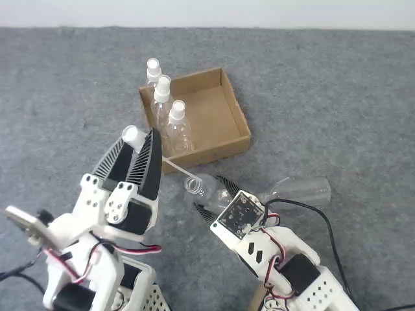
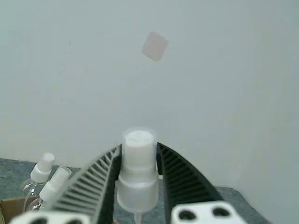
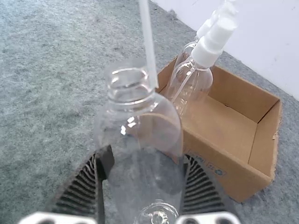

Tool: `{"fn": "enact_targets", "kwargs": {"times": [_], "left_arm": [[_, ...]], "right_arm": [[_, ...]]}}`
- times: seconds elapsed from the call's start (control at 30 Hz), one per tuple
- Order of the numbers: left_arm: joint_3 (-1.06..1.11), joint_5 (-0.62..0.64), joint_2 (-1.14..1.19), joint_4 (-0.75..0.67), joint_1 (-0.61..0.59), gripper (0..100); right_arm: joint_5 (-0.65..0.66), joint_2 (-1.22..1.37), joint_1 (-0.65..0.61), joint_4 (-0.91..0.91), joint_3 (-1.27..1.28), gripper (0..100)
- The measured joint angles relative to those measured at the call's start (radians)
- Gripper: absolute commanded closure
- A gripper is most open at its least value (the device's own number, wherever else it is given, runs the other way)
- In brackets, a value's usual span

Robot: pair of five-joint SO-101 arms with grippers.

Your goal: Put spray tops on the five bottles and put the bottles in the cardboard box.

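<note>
My left gripper [image 1: 139,144] is shut on a white spray top [image 2: 138,170]; its thin dip tube [image 1: 179,170] slants down toward the open neck of a clear bottle [image 3: 139,156]. My right gripper [image 3: 140,186] is shut on that bottle's body and holds it tilted, neck [image 1: 194,186] toward the cardboard box [image 1: 224,107]. In the right wrist view the dip tube's end overlaps the right edge of the bottle's mouth. Three capped bottles [image 1: 177,126] stand in the box's left side. Another clear bottle [image 1: 301,190] without a top lies on its side on the carpet, right of my right gripper.
Grey carpet [image 1: 337,97] covers the table on all sides. A white wall [image 2: 210,84] runs along the far edge. The box's right half [image 3: 224,121] holds nothing.
</note>
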Motion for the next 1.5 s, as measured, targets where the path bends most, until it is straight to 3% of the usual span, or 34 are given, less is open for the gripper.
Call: {"fn": "enact_targets", "kwargs": {"times": [0.67,0.93,1.5], "left_arm": [[-0.041,-0.048,0.000,0.006,0.000,99],[-0.109,-0.052,0.000,0.104,0.000,99],[0.008,-0.049,0.000,0.034,0.000,99]], "right_arm": [[0.000,0.000,0.000,-0.017,0.014,99.2],[0.000,0.000,0.003,-0.046,0.014,99.2],[0.000,0.000,0.003,-0.046,0.014,99.2]]}}
